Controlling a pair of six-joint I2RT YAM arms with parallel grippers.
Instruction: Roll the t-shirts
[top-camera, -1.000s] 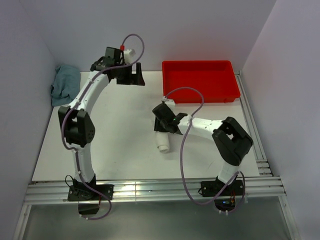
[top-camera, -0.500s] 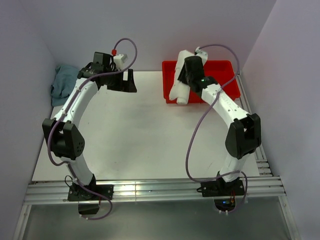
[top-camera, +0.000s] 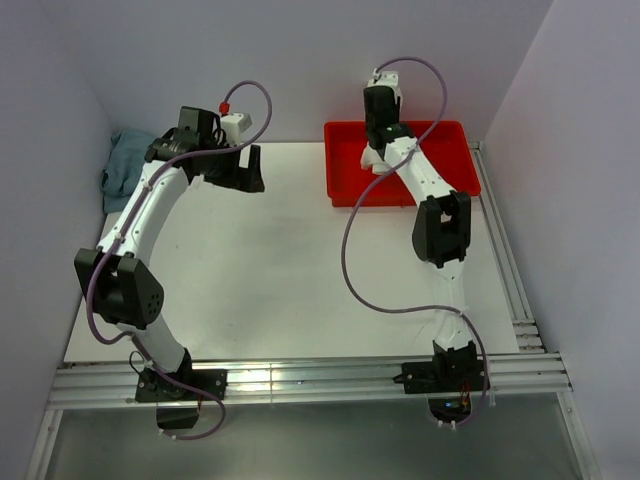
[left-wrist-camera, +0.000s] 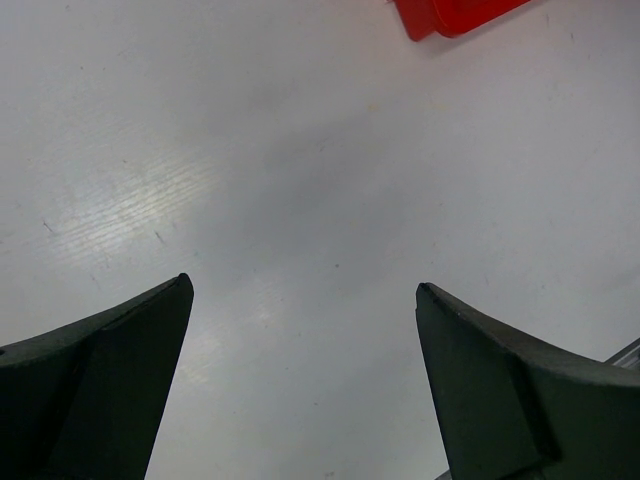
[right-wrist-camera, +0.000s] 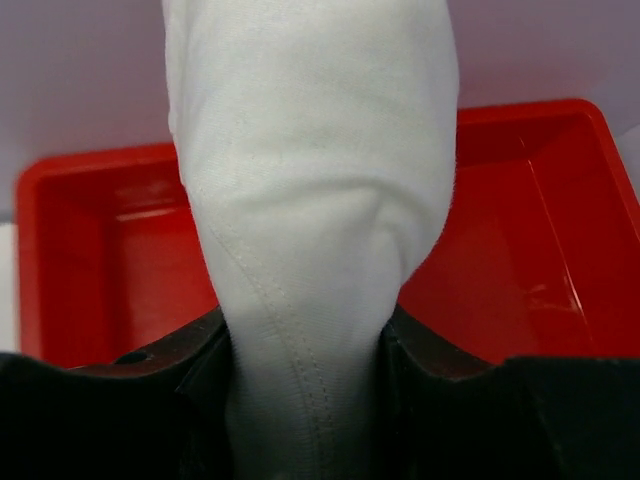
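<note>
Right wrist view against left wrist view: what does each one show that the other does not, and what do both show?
Only the right wrist view: a rolled cream-white t-shirt, clamped between the right fingers. Only the left wrist view: the left fingers, wide apart, holding nothing. Both: the red tray, most of its inside in the right wrist view, just a corner in the left wrist view; and the white table, just a strip in the right wrist view.

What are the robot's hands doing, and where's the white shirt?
Left gripper open, empty, over white table. Right gripper shut on rolled cream-white cotton t-shirt, over red plastic bin. Nothing in the way.
</note>
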